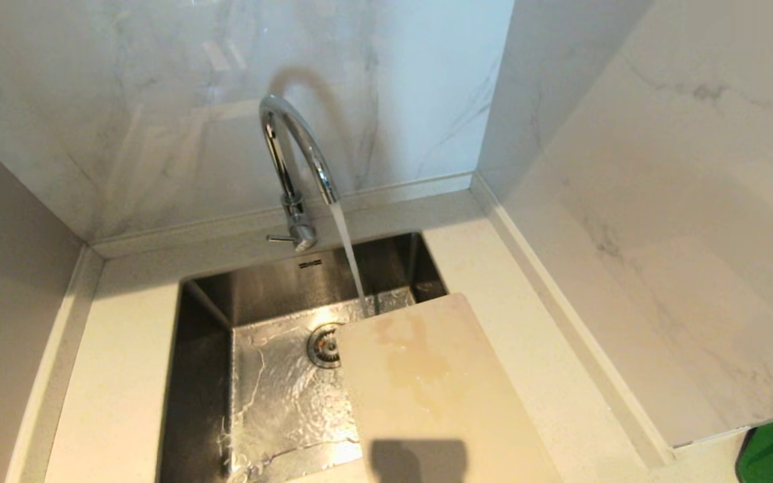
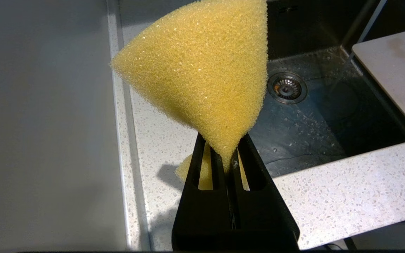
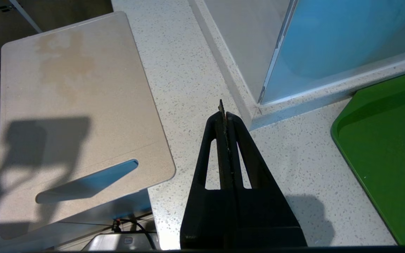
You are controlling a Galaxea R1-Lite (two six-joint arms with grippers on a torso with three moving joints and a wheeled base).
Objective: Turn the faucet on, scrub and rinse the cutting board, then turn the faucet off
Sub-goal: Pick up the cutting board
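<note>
my left gripper (image 2: 229, 158) is clamped on the soft yellow sponge (image 2: 202, 70); the thin, stiff cream-beige cutting board (image 1: 440, 396) looks slippery wet, best held by its slot handle (image 3: 88, 182).

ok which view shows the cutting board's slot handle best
Right wrist view: the whole cutting board shows, with its slot handle. Head view shows only its stained end, left wrist view just a corner.

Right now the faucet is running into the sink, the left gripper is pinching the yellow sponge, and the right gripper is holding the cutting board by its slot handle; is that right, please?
Not quite. The right gripper holds nothing: in the right wrist view it is shut and empty above the counter, beside the cutting board. The rest stands: the faucet runs into the sink, and the left gripper pinches the yellow sponge.
</note>
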